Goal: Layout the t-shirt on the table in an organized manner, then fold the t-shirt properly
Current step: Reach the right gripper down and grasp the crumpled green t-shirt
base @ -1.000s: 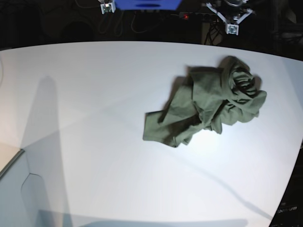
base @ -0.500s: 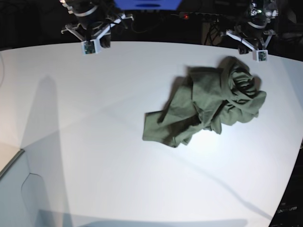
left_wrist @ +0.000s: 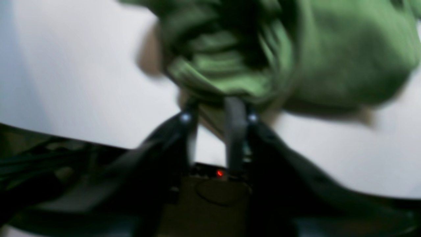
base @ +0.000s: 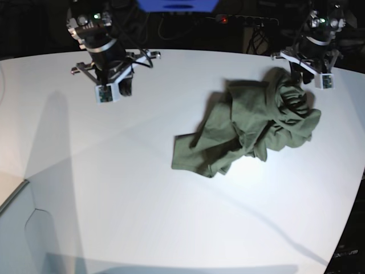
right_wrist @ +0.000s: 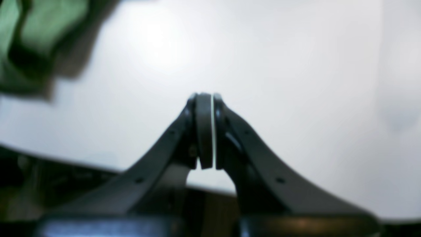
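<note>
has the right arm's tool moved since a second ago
Yes. In the base view the right tool has come down from the top edge, out over the table, well left of the crumpled t-shirt.

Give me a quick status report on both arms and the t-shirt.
Left gripper jaws parted, at the t-shirt's far edge, nothing held. Right gripper shut, empty, over bare table. Shirt crumpled, not laid out. Nothing in the way.

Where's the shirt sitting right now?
In the base view the shirt lies crumpled on the table's right half, just below the left claw.
</note>
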Available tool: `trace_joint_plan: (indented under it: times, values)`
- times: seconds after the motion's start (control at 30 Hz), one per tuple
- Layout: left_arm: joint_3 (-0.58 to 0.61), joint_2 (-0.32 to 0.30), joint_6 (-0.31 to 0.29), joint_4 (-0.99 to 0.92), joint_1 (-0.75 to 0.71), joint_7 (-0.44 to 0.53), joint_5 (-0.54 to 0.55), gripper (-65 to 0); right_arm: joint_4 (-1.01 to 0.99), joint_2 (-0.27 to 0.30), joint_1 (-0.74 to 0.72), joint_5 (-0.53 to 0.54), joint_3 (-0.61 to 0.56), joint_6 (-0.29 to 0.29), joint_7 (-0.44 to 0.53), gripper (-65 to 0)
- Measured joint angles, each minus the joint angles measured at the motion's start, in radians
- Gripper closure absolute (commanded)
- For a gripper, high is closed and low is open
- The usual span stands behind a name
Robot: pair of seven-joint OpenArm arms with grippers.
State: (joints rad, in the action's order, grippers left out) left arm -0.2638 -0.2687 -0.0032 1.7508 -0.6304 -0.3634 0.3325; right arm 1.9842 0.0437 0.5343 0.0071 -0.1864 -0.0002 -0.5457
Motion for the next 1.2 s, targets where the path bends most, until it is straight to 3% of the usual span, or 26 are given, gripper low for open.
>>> trace_joint_plan:
  times: [0.07, 0.17, 0.37, 0.47, 0.7, 0.9, 1.0, 1.2]
  values:
    - [-0.007, 0.003, 0.0, 0.005, -0.003, -0.008, -0.001, -33.4, 0.001, 0.002, -0.03, -0.003, -0.01, 0.0, -0.006, -0.2]
    - [-0.023, 0.004, -0.001, 0.011, -0.001, -0.011, 0.002, -42.4, -0.002, 0.004, -0.097, 0.001, -0.055, 0.001, -0.052, -8.4]
    - [-0.081, 0.005, -0.002, 0.024, -0.001, -0.008, 0.002, -46.0, -0.037, 0.003, -0.261, 0.001, -0.183, 0.002, -0.109, -27.6]
    - [-0.097, 0.006, -0.001, 0.024, -0.003, -0.008, 0.002, -45.9, -0.116, -0.028, -0.336, 0.002, -0.253, 0.002, -0.122, -33.2]
    - [-0.161, 0.011, -0.003, 0.023, -0.03, -0.014, 0.001, -45.9, -0.345, -0.095, -0.537, 0.002, -0.404, 0.002, -0.112, -35.4]
    - [-0.245, 0.071, -0.004, 0.022, -0.025, -0.01, 0.001, -45.9, -0.581, -0.167, -0.698, 0.007, -0.536, 0.002, -0.111, -36.2]
    - [-0.278, 0.089, -0.003, 0.021, -0.026, -0.008, 0.0, -45.9, -0.674, -0.192, -0.73, 0.01, -0.556, 0.003, -0.109, -36.2]
    - [-0.308, 0.087, -0.003, 0.018, -0.026, -0.011, -0.002, -45.9, -0.818, -0.182, -0.755, 0.002, -0.548, 0.002, -0.042, -36.2]
